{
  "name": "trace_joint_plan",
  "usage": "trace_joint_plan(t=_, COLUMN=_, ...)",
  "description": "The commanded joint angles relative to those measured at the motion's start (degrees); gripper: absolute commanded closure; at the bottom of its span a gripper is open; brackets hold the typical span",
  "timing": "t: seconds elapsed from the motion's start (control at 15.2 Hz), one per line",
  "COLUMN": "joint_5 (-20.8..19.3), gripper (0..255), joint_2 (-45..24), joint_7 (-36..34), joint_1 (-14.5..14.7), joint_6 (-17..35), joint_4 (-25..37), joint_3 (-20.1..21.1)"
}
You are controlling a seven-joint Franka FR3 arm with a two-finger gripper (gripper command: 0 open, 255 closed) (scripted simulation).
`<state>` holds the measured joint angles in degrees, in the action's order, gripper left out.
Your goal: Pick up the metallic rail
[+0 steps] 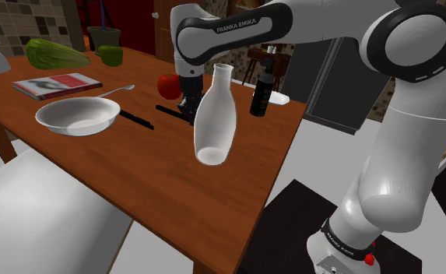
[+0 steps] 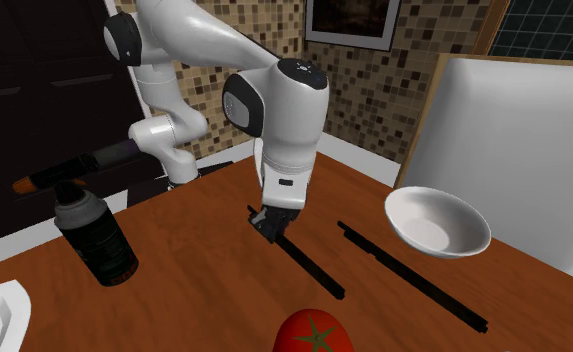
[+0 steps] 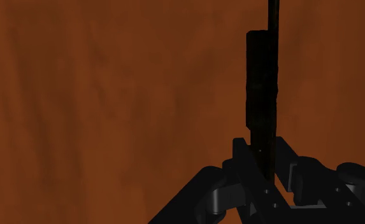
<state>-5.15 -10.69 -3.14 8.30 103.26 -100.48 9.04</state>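
Gripper low over the brown wooden table. The black two-finger gripper sits at one end of a thin black rail that lies flat on the wood and runs off toward the red tomato.

In the wrist view, the fingers are drawn in narrow, with the thin black rail clasped between them and reaching away from the tips. I read that as a closed grasp on the rail, which is not yet off the table.

From the shoulder view the gripper is partly hidden behind a tall white vase. The rail pokes out toward that view's left.

Risks as I judge them:
- The grip is at the rail's end, not its middle. On the lift the long free end may droop and pivot in the pads, or slip out altogether.
- A sagging far end could drag along the wood and nudge the tomato.
- A second black rail lies beside this one, near the white bowl. They are apart, so I see little chance of snagging unless the held rail swings sideways.
- The vase stands close to the arm, and a wide retreat could knock it over.
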Motion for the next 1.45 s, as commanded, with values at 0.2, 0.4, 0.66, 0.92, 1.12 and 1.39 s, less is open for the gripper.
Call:
trace_joint_plan(t=0.2, joint_5=0.0, gripper=255, joint_2=-0.1, joint_7=0.0, joint_1=-0.1, joint_6=0.0, joint_4=-0.1, joint_3=-0.1)
trace_joint_plan(t=0.4, joint_5=0.0, gripper=255, joint_2=0.1, joint_7=0.1, joint_1=0.0, joint_6=-1.5, joint_4=1.1, joint_3=0.0)
trace_joint_plan(t=0.66, joint_5=0.1, gripper=255, joint_2=0.5, joint_7=0.3, joint_1=0.0, joint_6=-4.4, joint_4=3.7, joint_3=0.0)
trace_joint_plan(t=0.92, joint_5=0.2, gripper=255, joint_2=0.8, joint_7=0.5, joint_1=0.0, joint_6=-7.4, joint_4=6.4, joint_3=0.0)
trace_joint_plan(t=1.12, joint_5=0.2, gripper=255, joint_2=0.8, joint_7=0.6, joint_1=0.1, joint_6=-9.7, joint_4=8.7, joint_3=0.1)
trace_joint_plan(t=1.39, joint_5=0.2, gripper=255, joint_2=0.8, joint_7=0.7, joint_1=0.1, joint_6=-11.4, joint_4=10.4, joint_3=0.1)
